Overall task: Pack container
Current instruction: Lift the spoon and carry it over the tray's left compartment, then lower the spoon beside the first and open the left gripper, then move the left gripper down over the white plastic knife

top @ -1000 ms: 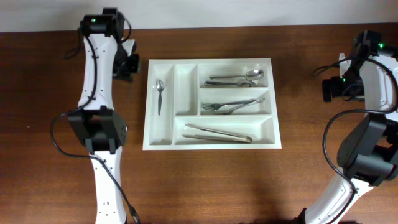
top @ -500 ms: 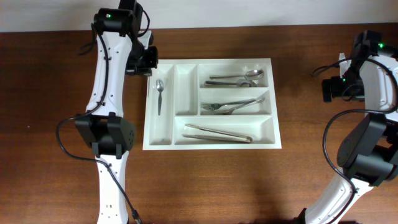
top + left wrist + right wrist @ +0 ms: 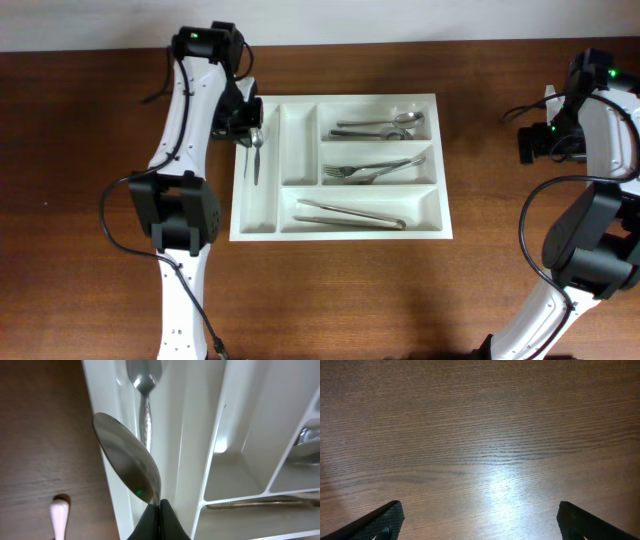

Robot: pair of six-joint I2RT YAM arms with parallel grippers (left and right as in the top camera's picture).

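Bright even light; glare on table (image 3: 506, 484)

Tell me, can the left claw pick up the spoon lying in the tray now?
Probably not: the left claw is shut on a second spoon, though nothing covers the lying spoon in the tray.

Left wrist: held spoon (image 3: 127, 465) handle buried in left pincer (image 3: 159, 510); tray spoon (image 3: 144, 380) bowl cut at top edge. Right pincer (image 3: 480, 522): 2 fingertips only, rest off-frame.

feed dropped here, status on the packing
Left gripper shut on a spoon, above the container's leftmost slot. Another spoon lies in that slot. Right gripper open, off over the table. Path clear.
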